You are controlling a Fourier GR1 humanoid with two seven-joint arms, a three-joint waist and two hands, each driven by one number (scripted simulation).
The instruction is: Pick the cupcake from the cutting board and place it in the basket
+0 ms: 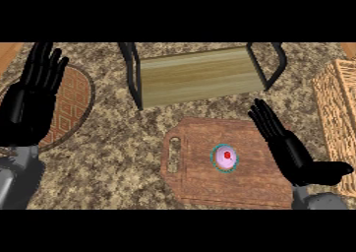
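Cupcake: the cupcake (224, 157) stands on the cutting board (202, 184), a little left of the board's middle, in the lower centre of the frame.
Cupcake's facing: seen from straight above, it shows a pink top with a red dot in the middle and a teal ring round it, so its top points up at the view; its outline looks slightly taller than wide, running up and down the frame.
Cutting board: reddish-brown wood, its slotted handle at the left end, its long axis running left to right with a slight tilt.
Basket: the wicker basket (339, 113) sits at the right edge of the frame, only partly in view, just right of the board.
Right hand: the right hand (293, 152) lies over the board's right edge, fingers straight and pointing toward the upper left, thumb spread out to the right; it holds nothing and is just beside the cupcake, apart from it.
Left hand: the left hand (28, 101) rests at the left of the frame, fingers straight and up, over a round woven mat (75, 101).
Wooden tray: a pale wooden tray (199, 74) with dark handles lies at the upper centre, above the board.
Counter: the speckled stone counter (115, 147) carries everything.
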